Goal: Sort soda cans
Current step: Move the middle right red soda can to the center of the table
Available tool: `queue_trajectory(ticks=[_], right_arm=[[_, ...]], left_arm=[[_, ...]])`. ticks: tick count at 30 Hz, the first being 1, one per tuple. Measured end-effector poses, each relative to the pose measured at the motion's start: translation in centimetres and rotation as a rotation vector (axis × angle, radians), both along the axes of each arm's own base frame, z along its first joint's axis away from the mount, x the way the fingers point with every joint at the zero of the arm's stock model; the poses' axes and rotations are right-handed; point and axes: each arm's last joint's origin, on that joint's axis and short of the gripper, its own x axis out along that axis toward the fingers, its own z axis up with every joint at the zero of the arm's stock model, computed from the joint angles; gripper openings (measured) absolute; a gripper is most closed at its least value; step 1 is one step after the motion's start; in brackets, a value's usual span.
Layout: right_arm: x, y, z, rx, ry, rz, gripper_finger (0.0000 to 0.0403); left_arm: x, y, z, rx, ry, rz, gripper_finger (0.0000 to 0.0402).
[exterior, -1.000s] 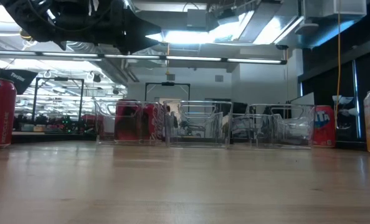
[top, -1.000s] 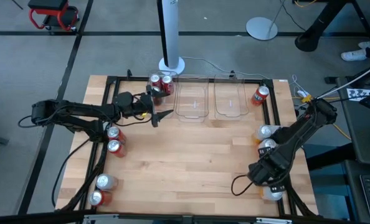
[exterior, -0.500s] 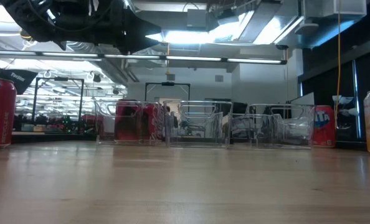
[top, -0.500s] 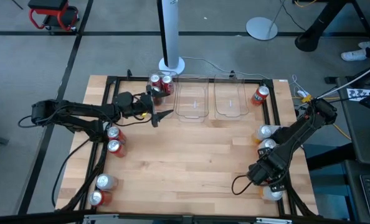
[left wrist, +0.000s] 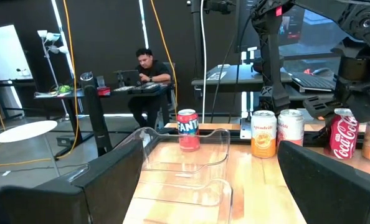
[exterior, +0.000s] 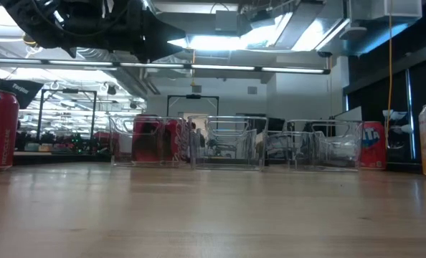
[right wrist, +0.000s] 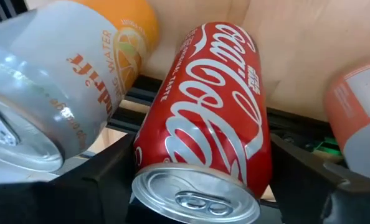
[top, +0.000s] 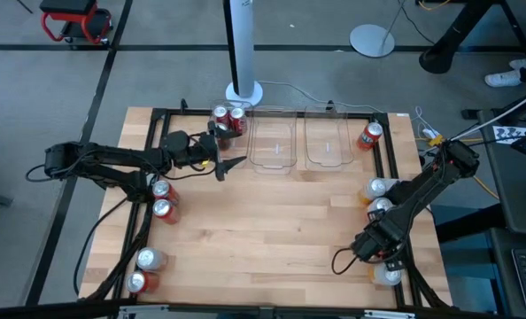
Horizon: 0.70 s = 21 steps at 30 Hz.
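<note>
In the right wrist view an upright red soda can (right wrist: 203,124) stands between the two fingers of my right gripper (right wrist: 200,158), which points steeply down at the table's near right edge (top: 380,255). A pale orange-marked can (right wrist: 66,81) and another can (right wrist: 359,118) stand close beside it. My left gripper (top: 224,165) hangs open and level at the far left, in front of the clear bins (top: 274,143). Two red cans (top: 227,119) stand in the leftmost bin. Other cans stand along the left edge (top: 162,198) and right edge (top: 378,197). My right gripper comes from above with one finger (right wrist: 107,171) at each side of the red can's wall (right wrist: 149,149), near its top. The fingers grip the can. The can stands upright on the table.
A dark frame rail (top: 394,177) runs round the table's edges, and the cans stand beside it. A red Fanta can (top: 369,136) stands at the far right. A white pole base (top: 243,90) sits behind the bins. A person sits at a desk (left wrist: 149,68) beyond the table.
My right gripper has sunk a little toward the cans at the table's near right edge. My left arm has kept still, and no can has moved.
</note>
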Motion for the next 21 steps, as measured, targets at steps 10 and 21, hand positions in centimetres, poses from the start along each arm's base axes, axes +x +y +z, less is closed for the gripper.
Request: queue_trajectory(ticks=[10,21], right_arm=[[1.5,0.0,1.5,-0.102,-0.213,0.044,0.0303],[6.1,-3.0,2.9,-0.122,-0.429,0.144,0.0291]], left_arm=[[0.0,0.0,0.0,0.0,0.0,0.0,0.0359],[0.0,0.0,0.0,0.0,0.0,-0.001,0.0359]])
